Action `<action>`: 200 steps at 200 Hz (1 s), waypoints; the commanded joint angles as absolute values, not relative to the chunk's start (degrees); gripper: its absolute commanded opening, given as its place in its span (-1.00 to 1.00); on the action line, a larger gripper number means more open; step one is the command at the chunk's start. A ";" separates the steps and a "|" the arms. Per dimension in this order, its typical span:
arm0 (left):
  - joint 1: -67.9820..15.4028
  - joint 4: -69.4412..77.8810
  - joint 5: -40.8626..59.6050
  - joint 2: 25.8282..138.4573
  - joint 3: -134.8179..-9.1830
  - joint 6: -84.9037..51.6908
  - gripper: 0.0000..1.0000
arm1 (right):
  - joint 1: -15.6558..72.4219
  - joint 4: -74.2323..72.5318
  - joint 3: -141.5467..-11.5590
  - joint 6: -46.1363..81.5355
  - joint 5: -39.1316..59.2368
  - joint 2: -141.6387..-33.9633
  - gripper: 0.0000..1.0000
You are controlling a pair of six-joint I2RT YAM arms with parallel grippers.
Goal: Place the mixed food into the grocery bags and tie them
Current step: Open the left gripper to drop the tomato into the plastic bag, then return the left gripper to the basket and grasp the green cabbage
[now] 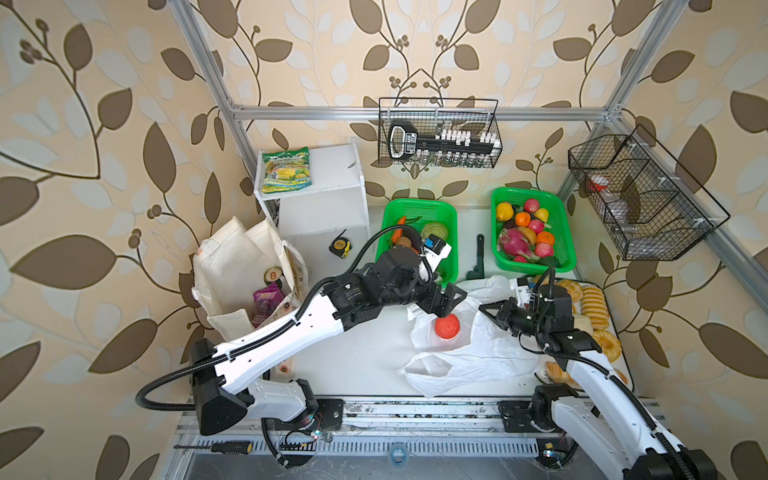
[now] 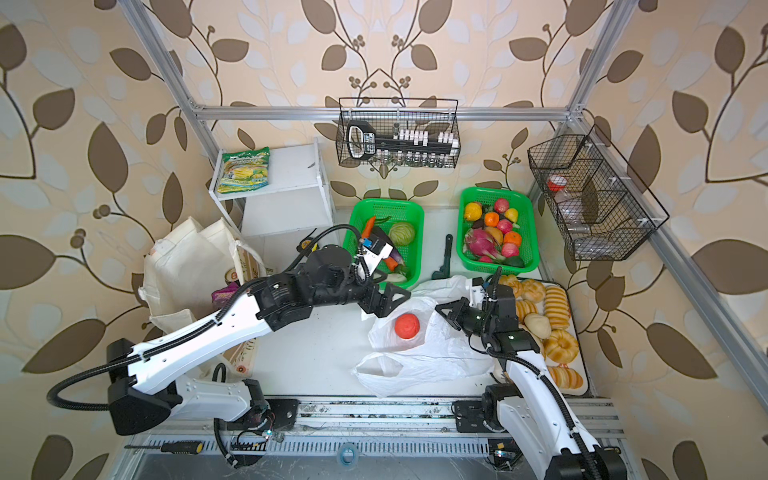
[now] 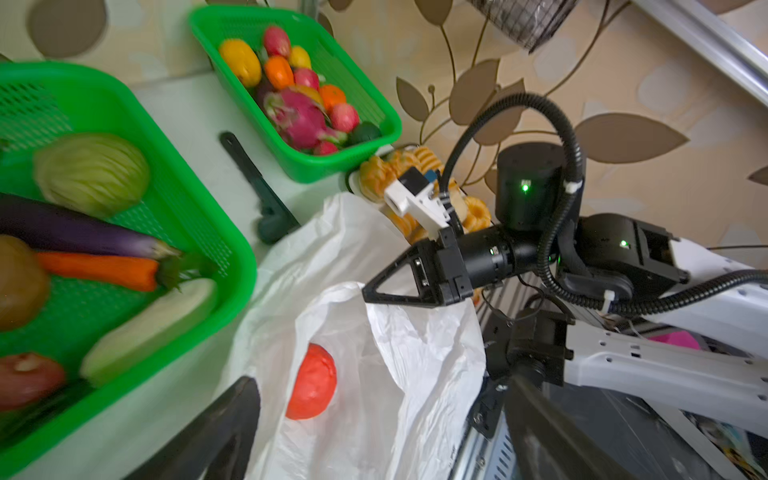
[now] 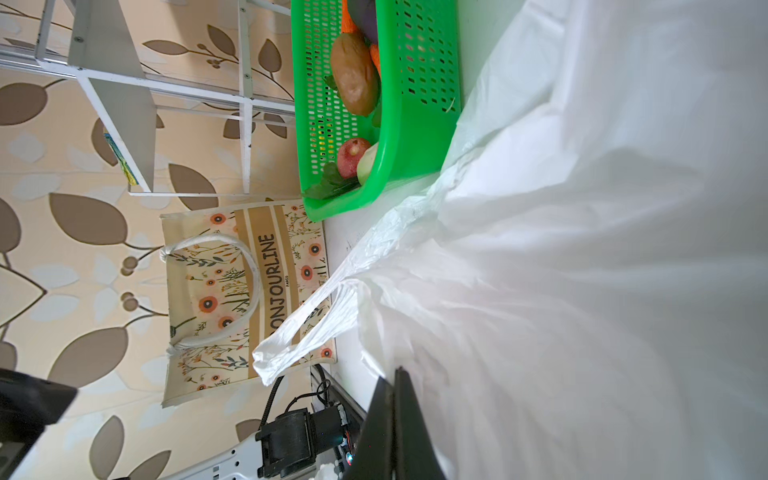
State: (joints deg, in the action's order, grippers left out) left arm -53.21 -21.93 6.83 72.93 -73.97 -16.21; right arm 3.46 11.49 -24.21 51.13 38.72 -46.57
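The thin white plastic bag [image 1: 482, 353] lies crumpled mid-table with its mouth open, and the red tomato [image 1: 447, 327] rests inside that mouth. My left gripper [image 1: 445, 302] hangs open high above the tomato [image 3: 311, 386], holding nothing. My right gripper [image 1: 485, 310] is shut on the plastic bag's rim [image 3: 353, 291], lifting it. At the left, the cream canvas tote [image 1: 232, 266] stands open with the purple pouch [image 1: 266, 297] and the can [image 1: 272, 275] inside. The cabbage [image 2: 402, 233] and the potato [image 4: 355, 81] lie in the green vegetable basket [image 1: 415, 208].
A second green basket [image 1: 557, 216] of fruit stands at the back right, and a tray of bread rolls [image 1: 594, 307] lies beside my right arm. A white shelf [image 1: 320, 174] carries a yellow-green packet [image 1: 286, 170]. A tape measure [image 1: 340, 248] and a dark tool [image 1: 478, 262] lie on the table.
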 commanded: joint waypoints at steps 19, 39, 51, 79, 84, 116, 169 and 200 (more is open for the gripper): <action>-39.82 -30.77 3.69 80.52 -79.90 -18.19 0.84 | 3.25 13.53 -24.44 49.44 36.64 -45.94 -1.00; -36.70 -30.47 5.16 85.20 -83.49 -16.57 0.85 | 3.25 13.62 -24.02 49.78 36.34 -45.72 -1.00; -36.23 -31.34 4.79 88.91 -86.72 -15.13 0.85 | 3.25 13.54 -23.91 50.00 36.15 -45.62 -1.00; -36.13 -34.81 3.53 99.54 -96.46 -13.32 0.88 | 3.25 13.21 -24.25 50.40 36.03 -45.59 -1.00; -36.09 -35.47 3.05 101.70 -98.60 -13.27 0.88 | 3.25 13.12 -24.33 50.53 36.19 -45.61 -1.00; -35.90 -40.34 1.34 115.25 -112.43 -14.25 0.90 | 3.25 12.58 -24.68 51.30 36.55 -45.53 -1.00; -33.67 -45.53 0.26 132.65 -133.11 -13.95 0.98 | 3.34 14.36 -25.64 50.05 36.18 -45.23 -1.00; -31.30 -43.09 3.57 137.05 -136.10 -12.75 0.98 | 3.34 15.32 -26.04 49.16 35.57 -45.01 -1.00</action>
State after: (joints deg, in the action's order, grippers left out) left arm -33.61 -42.98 1.50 135.98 -132.66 -14.63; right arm 3.46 14.13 -24.34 50.06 36.62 -45.71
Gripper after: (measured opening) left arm 0.987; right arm 0.047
